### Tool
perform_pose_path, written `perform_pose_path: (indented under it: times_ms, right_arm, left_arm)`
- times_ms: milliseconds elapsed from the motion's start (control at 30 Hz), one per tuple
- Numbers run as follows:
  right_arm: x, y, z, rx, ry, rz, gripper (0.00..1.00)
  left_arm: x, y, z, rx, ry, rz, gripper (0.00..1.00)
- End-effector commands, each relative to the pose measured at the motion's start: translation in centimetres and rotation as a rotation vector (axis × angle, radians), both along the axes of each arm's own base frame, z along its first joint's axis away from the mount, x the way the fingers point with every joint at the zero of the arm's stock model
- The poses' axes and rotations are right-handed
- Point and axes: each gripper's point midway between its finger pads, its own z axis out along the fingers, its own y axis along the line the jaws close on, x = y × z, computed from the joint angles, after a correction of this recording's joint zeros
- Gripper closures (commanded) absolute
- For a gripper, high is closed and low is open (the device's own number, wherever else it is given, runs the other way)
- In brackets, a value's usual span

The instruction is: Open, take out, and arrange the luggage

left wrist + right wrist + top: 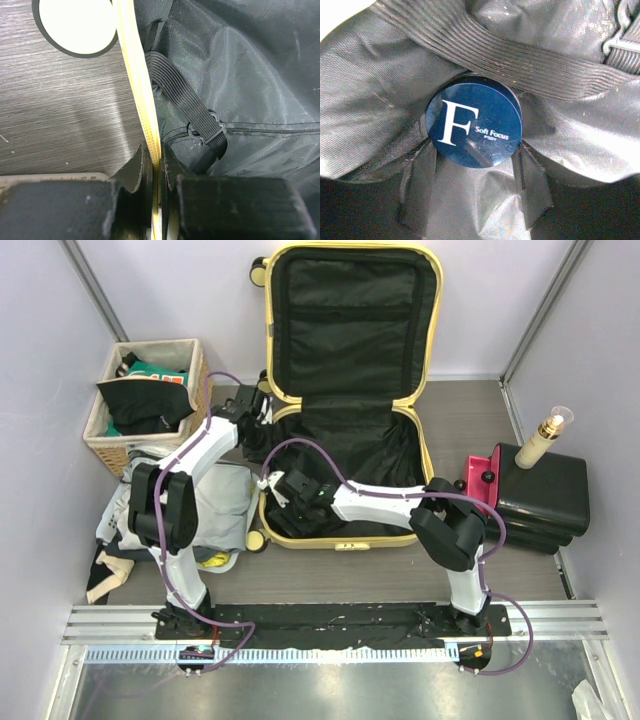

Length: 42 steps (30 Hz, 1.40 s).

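Note:
The pale-yellow luggage (pixel 433 330) lies open, its lid standing up at the back and black lining showing. My left gripper (pixel 255 405) is at its left rim; in the left wrist view the left gripper (pixel 157 170) is shut on the yellow rim (pixel 135 85), next to a cream caster wheel (pixel 75 25). My right gripper (pixel 285 488) reaches into the near-left of the lower shell. In the right wrist view the right gripper (pixel 476 175) stands open, its fingertips (pixel 420 170) flanking a round dark-blue jar (pixel 475 125) marked "F Soft Focus", tucked under an elastic strap (pixel 510 60).
A wicker basket (pixel 110 450) holding black and green clothes stands at the back left. Grey fabric items (pixel 225 505) lie left of the suitcase. A black hard case with a red edge (pixel 545 500) sits at the right, a bottle (pixel 545 435) on top.

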Motion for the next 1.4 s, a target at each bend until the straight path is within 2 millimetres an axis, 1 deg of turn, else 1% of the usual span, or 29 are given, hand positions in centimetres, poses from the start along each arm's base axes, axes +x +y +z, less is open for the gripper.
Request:
perform_pose_path:
  times_ms: [0, 33, 67, 167, 200, 267, 300, 433, 500, 533, 600, 700, 733, 767, 800, 833, 867, 900, 933, 1000, 1033, 1067, 1100, 1133, 1167, 1233, 1267, 1300, 1367]
  right_arm:
    - [1.4, -0.3, -1.6, -0.068, -0.097, -0.059, 0.59]
    - [1.4, -0.5, -1.3, -0.065, -0.105, -0.062, 0.62]
    - [1.6, -0.4, -0.4, -0.049, -0.121, -0.068, 0.70]
    - [2.7, -1.2, 1.2, -0.046, -0.176, -0.116, 0.74]
    - [3.4, -1.6, 2.7, -0.024, -0.203, -0.148, 0.75]
    - [4.0, -2.2, 4.6, 0.009, -0.222, -0.184, 0.80]
    - [4.7, -2.7, 6.5, 0.052, -0.233, -0.222, 0.81]
    - [5.7, -3.9, 10.5, 0.159, -0.226, -0.271, 0.85]
    - [5.9, -4.5, 11.7, 0.181, -0.229, -0.276, 0.86]
    - [6.2, -5.1, 12.7, 0.193, -0.241, -0.282, 0.86]
    - [6.4, -5.8, 13.6, 0.198, -0.251, -0.292, 0.87]
    - [7.4, -8.1, 15.3, 0.209, -0.285, -0.342, 0.88]
    - [7.5, -8.9, 15.2, 0.204, -0.284, -0.359, 0.89]
    - [8.1, -10.2, 16.1, 0.229, -0.295, -0.395, 0.89]
    - [7.9, -11.0, 15.2, 0.224, -0.276, -0.404, 0.89]
    - [7.8, -11.3, 15.0, 0.234, -0.265, -0.402, 0.86]
    - [8.0, -12.0, 14.7, 0.239, -0.256, -0.392, 0.83]
    - [7.2, -12.0, 13.2, 0.224, -0.220, -0.366, 0.79]
    - [7.0, -12.0, 12.5, 0.216, -0.207, -0.357, 0.67]
    - [6.2, -11.3, 10.4, 0.213, -0.148, -0.320, 0.57]
    - [5.9, -10.8, 9.9, 0.230, -0.117, -0.307, 0.47]
    - [6.1, -10.1, 9.7, 0.255, -0.116, -0.300, 0.44]
    - [5.9, -9.4, 8.4, 0.254, -0.078, -0.305, 0.42]
    - [5.9, -8.9, 8.3, 0.263, -0.075, -0.308, 0.39]
    - [5.9, -7.5, 8.6, 0.279, -0.086, -0.290, 0.38]
    - [6.2, -6.3, 8.0, 0.272, -0.086, -0.314, 0.36]
    - [6.5, -5.3, 8.8, 0.292, -0.093, -0.314, 0.36]
    - [6.5, -4.6, 7.9, 0.276, -0.090, -0.333, 0.35]
    - [7.3, -4.2, 8.0, 0.266, -0.104, -0.381, 0.35]
  left_arm:
    - [-2.5, -2.2, 0.4, -0.098, 0.061, -0.075, 1.00]
    - [-2.5, -2.2, 0.4, -0.099, 0.059, -0.076, 1.00]
    - [-2.5, -2.2, 0.5, -0.099, 0.056, -0.074, 1.00]
    - [-2.3, -2.3, 0.7, -0.100, 0.049, -0.075, 1.00]
    - [-2.3, -2.3, 0.8, -0.099, 0.048, -0.076, 1.00]
    - [-2.2, -2.2, 0.9, -0.097, 0.044, -0.072, 1.00]
    - [-2.1, -2.2, 0.9, -0.093, 0.041, -0.074, 1.00]
    - [-2.1, -2.1, 0.8, -0.084, 0.040, -0.076, 1.00]
    - [-2.2, -1.8, 0.9, -0.074, 0.037, -0.073, 1.00]
    - [-2.2, -1.8, 1.0, -0.069, 0.030, -0.083, 1.00]
    - [-2.1, -1.3, 1.2, -0.048, 0.016, -0.093, 1.00]
    - [-2.0, -1.0, 1.5, -0.024, -0.002, -0.110, 1.00]
    - [-1.9, -0.9, 1.7, -0.024, -0.010, -0.109, 1.00]
    - [-1.8, -1.1, 1.6, -0.033, -0.016, -0.104, 1.00]
    - [-1.8, -1.3, 1.6, -0.044, -0.021, -0.100, 1.00]
    - [-2.0, -1.4, 1.4, -0.057, -0.020, -0.097, 1.00]
    - [-1.5, -1.8, 1.5, -0.076, -0.043, -0.087, 1.00]
    - [-1.5, -1.8, 1.2, -0.083, -0.045, -0.082, 1.00]
    - [-1.7, -1.8, 0.8, -0.087, -0.041, -0.079, 1.00]
    - [-1.4, -2.0, 0.5, -0.100, -0.050, -0.066, 1.00]
    - [-1.6, -2.3, 0.2, -0.114, -0.044, -0.072, 1.00]
    - [-1.6, -2.4, 0.2, -0.119, -0.043, -0.076, 1.00]
    - [-1.7, -2.4, -0.1, -0.123, -0.037, -0.077, 1.00]
    - [-1.8, -2.5, -0.2, -0.126, -0.035, -0.082, 1.00]
    - [-1.9, -2.5, -0.1, -0.127, -0.040, -0.089, 1.00]
    - [-1.8, -2.6, 0.1, -0.131, -0.055, -0.098, 1.00]
    - [-1.8, -2.5, 0.2, -0.129, -0.068, -0.102, 1.00]
    - [-1.8, -2.4, 0.1, -0.124, -0.074, -0.110, 1.00]
    - [-1.7, -2.3, 0.1, -0.117, -0.078, -0.108, 1.00]
